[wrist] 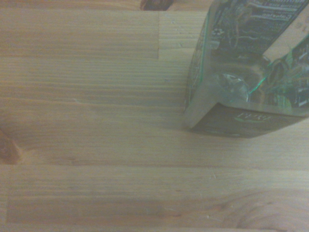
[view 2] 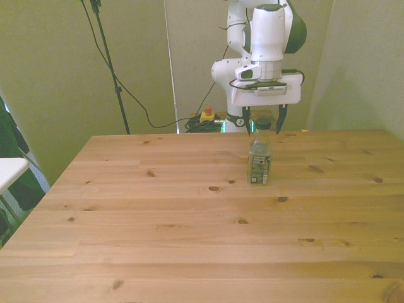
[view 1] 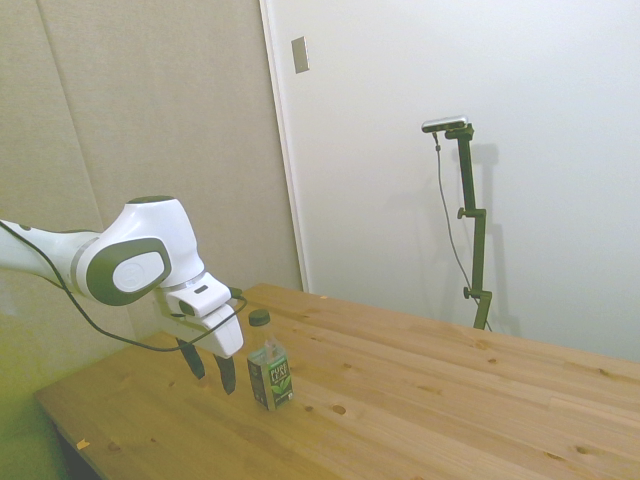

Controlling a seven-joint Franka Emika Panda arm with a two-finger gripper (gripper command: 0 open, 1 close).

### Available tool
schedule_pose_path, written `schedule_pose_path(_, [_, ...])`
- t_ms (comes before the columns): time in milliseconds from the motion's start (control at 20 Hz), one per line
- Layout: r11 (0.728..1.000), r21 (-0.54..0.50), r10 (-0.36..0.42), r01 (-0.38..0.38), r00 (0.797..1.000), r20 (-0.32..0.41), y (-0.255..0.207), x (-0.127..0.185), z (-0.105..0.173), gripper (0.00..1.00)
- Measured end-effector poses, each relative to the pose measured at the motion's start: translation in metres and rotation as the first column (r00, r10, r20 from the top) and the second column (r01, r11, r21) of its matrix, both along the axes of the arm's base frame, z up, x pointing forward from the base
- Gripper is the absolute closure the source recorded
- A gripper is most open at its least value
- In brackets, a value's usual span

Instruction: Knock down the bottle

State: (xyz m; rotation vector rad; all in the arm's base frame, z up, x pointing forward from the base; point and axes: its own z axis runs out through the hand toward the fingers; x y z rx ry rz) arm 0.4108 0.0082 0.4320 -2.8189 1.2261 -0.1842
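While the bottle point(view 1: 271, 374) stands upright on the wooden counter point(view 1: 420, 400), a white robot arm point(view 1: 130, 262) reaches in from the left of the side view and holds its gripper point(view 1: 211, 370) low, just beside the bottle and apart from it. The gripper's two dark fingers point(view 1: 227, 375) point down with a clear gap between them, and nothing is held. The bottle is small and clear, with a dark green label bearing white lettering. In the front view it stands right of centre in the upper half of the frame point(view 2: 259, 161), with the gripper point(view 2: 263, 124) just behind it, a finger on each side of its top. A small dark round cap is on the bottle in the side view. The wrist view shows the bottle's squarish body point(wrist: 241, 87) close up and blurred, against pale wood planks point(wrist: 96, 121).
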Motion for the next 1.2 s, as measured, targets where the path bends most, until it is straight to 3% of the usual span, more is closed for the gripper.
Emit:
schedule_pose_path(50, [1.000,-0.001,0.000,0.000,1.000,0.000,0.000,0.000,0.000,0.00])
schedule_pose_path(100, [1.000,-0.002,0.000,0.000,1.000,-0.004,-0.001,-0.001,-0.002,1.00])
schedule_pose_path(250, [1.000,-0.002,-0.013,0.013,1.000,0.001,0.000,-0.002,0.000,1.00])
schedule_pose_path(750, [0.988,-0.007,-0.154,0.155,0.986,0.060,-0.002,0.008,0.029,1.00])
schedule_pose_path(1200, [0.978,-0.045,-0.198,0.202,0.976,0.089,-0.001,0.017,0.045,1.00])
